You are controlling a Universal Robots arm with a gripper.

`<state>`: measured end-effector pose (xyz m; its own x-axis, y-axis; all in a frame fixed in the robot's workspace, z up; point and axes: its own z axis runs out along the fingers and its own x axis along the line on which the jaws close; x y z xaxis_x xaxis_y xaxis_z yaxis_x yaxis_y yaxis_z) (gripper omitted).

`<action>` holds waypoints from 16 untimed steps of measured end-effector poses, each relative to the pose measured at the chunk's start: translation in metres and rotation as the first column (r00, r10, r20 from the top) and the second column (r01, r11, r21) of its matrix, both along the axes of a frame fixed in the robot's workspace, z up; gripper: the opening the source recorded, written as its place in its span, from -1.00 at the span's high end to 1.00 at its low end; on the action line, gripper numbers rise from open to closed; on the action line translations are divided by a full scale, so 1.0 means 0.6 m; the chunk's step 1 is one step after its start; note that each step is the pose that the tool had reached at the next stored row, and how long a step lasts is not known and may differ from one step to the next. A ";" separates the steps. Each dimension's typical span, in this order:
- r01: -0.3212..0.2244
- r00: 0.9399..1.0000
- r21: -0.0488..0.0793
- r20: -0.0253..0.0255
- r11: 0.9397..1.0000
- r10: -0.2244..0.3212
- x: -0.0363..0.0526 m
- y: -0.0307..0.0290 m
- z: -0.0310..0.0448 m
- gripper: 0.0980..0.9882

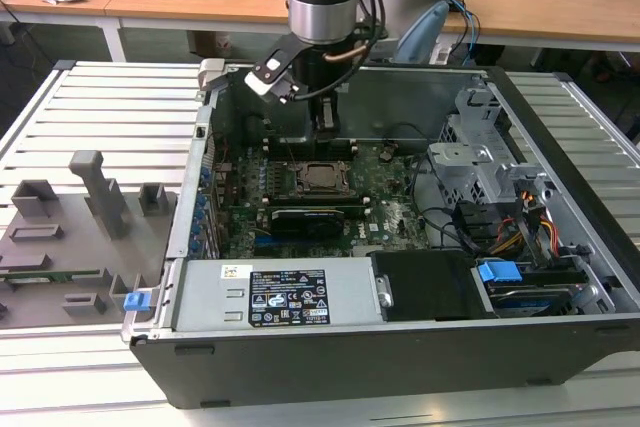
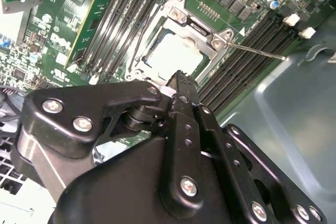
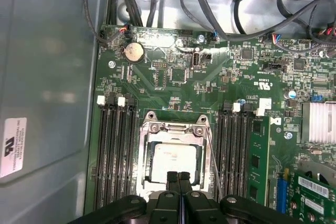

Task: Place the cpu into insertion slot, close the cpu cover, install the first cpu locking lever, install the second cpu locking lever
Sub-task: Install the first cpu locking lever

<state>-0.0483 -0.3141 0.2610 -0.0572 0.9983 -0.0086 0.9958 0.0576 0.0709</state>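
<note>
Sitting flat in its socket, the cpu (image 3: 173, 160) shows its pale metal face through the window of the cpu cover (image 3: 157, 129), whose silver frame lies down around it. A thin locking lever (image 3: 212, 156) runs at a slant along one side of the socket; in the second wrist view the same wire rod (image 2: 257, 51) reaches out from a socket corner across the neighbouring memory slots (image 2: 252, 35). Whether it is hooked down cannot be told.

The gripper (image 3: 178, 178) hangs directly above one edge of the socket, its two black fingertips pressed together with no gap and nothing between them. In the second wrist view the fingertip (image 2: 181, 77) stands just over the rim of the cover, next to the cpu (image 2: 173, 53); contact cannot be judged.

Around the socket spreads the green motherboard (image 3: 178, 72), with banks of black memory slots on both sides and a round coin battery (image 3: 133, 52) farther off.

In the exterior view the gripper (image 1: 325, 122) reaches down into the open computer case (image 1: 350, 372), above the cpu (image 1: 322, 175). A long black expansion card (image 1: 305, 217) lies just beside the socket, and the power supply (image 1: 280, 297) sits against the near wall. A grey fixture tray (image 1: 70, 237) rests on the slatted table (image 1: 100, 107) at the exterior view's left.
</note>
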 end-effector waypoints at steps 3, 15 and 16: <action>0.001 1.000 0.000 -0.009 1.000 -0.001 0.000 0.0000 0.014 0.98; -0.056 0.998 0.000 -0.021 0.998 0.056 0.001 0.0008 0.029 0.98; -0.066 0.998 0.000 -0.021 0.998 0.066 0.001 0.0007 0.029 0.98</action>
<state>-0.0479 -0.3136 0.2782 -0.1227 0.9924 -0.0073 0.9912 0.1229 0.0501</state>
